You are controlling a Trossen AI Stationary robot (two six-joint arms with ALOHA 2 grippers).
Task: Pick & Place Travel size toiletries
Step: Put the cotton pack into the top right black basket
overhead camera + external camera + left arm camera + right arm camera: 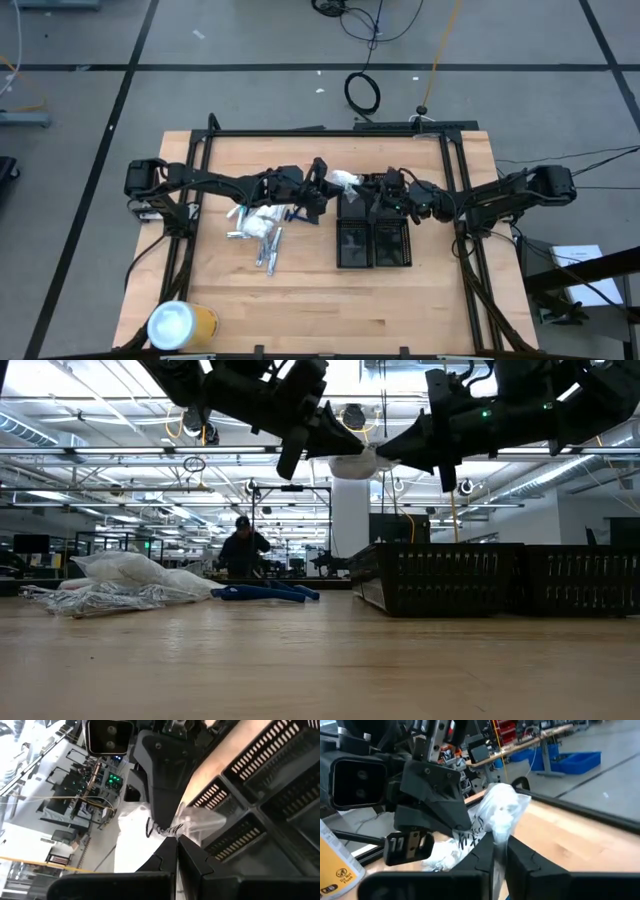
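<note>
A crinkly clear-white packet (346, 180) hangs in the air between my two grippers, by the far end of the black trays; it also shows in the low view (355, 463). My left gripper (325, 186) is shut on it from the left, and my right gripper (372, 188) is shut on it from the right. The other toiletries lie in a pile on the table at the left: white sachets (262, 222), blue razors (265, 593) and slim toothbrushes (270, 250). My left gripper pinches the packet's crinkled clear end (181, 831) between its two fingers, coming roughly level from the table's left. The packet is lifted clear of the table. My right gripper pinches the packet's lower edge (498, 839) between its two fingers, coming roughly level from the table's right. The white bulk of the packet (502, 810) stands beyond its fingertips.
Four black gridded trays (372, 240) stand together, two by two, right of the table's middle, below the grippers. A yellow cylinder with a white lid (182, 325) lies at the near left corner. A person (243, 550) stands in the room beyond the table.
</note>
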